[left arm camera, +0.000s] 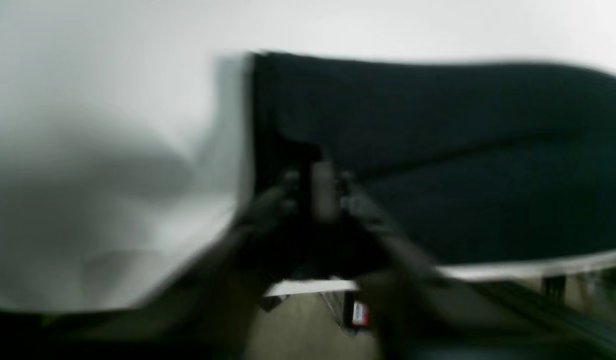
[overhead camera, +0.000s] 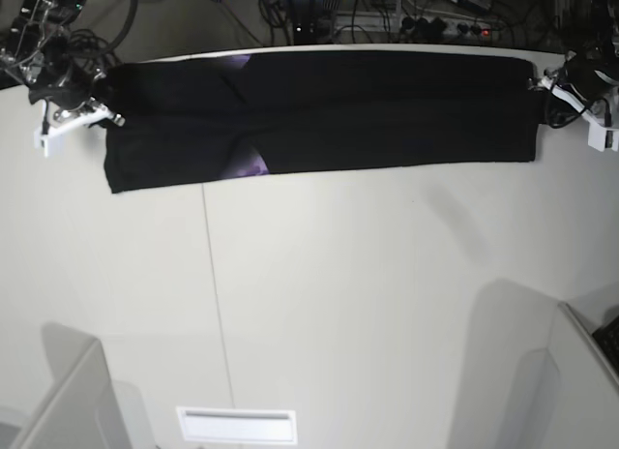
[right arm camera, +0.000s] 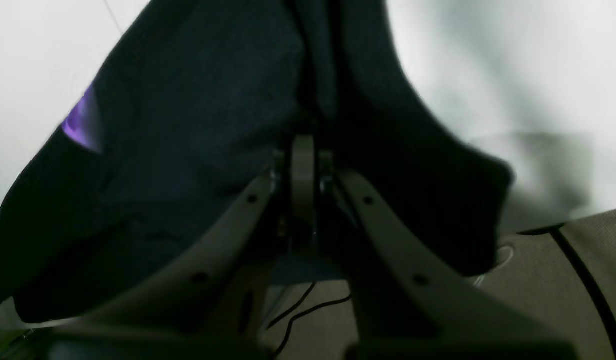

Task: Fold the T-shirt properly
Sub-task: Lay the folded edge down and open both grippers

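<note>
1. The right gripper (right arm camera: 304, 165) is seen from its wrist camera with the jaws drawn together on a bunched edge of the black T-shirt (right arm camera: 198, 130); in the base view the same gripper (overhead camera: 73, 110) is found at the left end of the cloth.
2. The left gripper (left arm camera: 320, 192) is shown heavily blurred against the edge of the T-shirt (left arm camera: 462, 165); whether its jaws are apart or together cannot be told. In the base view it (overhead camera: 571, 91) is placed at the right end of the cloth, at or touching the edge.
3. The T-shirt (overhead camera: 329, 115) is laid as a long, narrow band across the far side of the white table (overhead camera: 338, 304), stretched between the two grippers.
4. A small patch of purple print (overhead camera: 250, 164) is exposed at a fold left of the band's middle; a purple sliver (right arm camera: 80, 122) is also caught by the right wrist camera.
</note>
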You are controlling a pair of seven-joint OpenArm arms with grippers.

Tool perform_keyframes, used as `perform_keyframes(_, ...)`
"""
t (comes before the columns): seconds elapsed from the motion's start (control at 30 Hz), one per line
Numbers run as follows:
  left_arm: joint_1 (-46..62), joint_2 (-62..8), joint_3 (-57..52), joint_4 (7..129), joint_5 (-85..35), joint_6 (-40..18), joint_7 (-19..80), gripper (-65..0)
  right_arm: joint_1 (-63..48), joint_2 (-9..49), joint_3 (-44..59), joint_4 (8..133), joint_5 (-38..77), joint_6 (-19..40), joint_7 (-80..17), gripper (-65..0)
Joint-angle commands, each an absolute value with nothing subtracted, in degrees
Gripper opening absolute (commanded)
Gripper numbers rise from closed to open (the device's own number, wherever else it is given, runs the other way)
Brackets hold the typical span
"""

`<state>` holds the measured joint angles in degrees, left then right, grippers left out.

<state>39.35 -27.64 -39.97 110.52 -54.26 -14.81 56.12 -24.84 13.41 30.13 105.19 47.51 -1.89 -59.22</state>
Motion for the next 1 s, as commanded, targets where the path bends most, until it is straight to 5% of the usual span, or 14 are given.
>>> perform_keyframes(0.0,39.8,-28.2,-41.4,111.2,-54.9,-14.6,55.3,-45.7,-24.8,14.3,30.7,105.8,47.9,-1.5,-58.7,-65.0)
perform_keyframes(0.17,39.8,-26.2,-44.8,111.2,-54.9,-14.6,55.3,-8.9,-24.8,14.3,30.8,105.8,47.9,-1.5,-58.4,-39.2)
perform_keyframes(0.23,39.8,-25.7,-44.6,111.2,-54.9,-14.6,55.3,0.0,-24.8,14.3,30.8,106.0,47.9,-1.5,-58.2,-33.5)
perform_keyframes(0.63,39.3,-25.5,-44.5,111.4,-55.4,-14.7,55.3,0.0,-25.1,11.1,45.2,108.8,48.3,-1.3,-57.2,-33.2)
perform_keyframes(0.67,39.2,-25.1,-44.4,111.5,-55.5,-14.7,55.3,-4.9,-25.2,10.9,45.1,110.3,48.3,-0.3,-57.4,-33.6)
perform_keyframes(0.73,37.7,-23.5,-44.3,111.6,-57.5,-14.7,55.3,-24.7,-25.2,9.7,43.2,112.5,48.4,4.4,-57.1,-39.9)
perform_keyframes(0.83,36.3,-21.3,-44.0,111.3,-60.1,-14.7,55.3,-63.4,-24.8,9.6,39.8,113.2,48.1,15.1,-57.5,-62.6)
perform_keyframes(0.97,34.2,-18.9,-40.7,111.3,-54.8,-14.7,55.3,-65.0,-23.8,9.5,34.9,112.0,47.9,17.0,-57.5,-65.0)
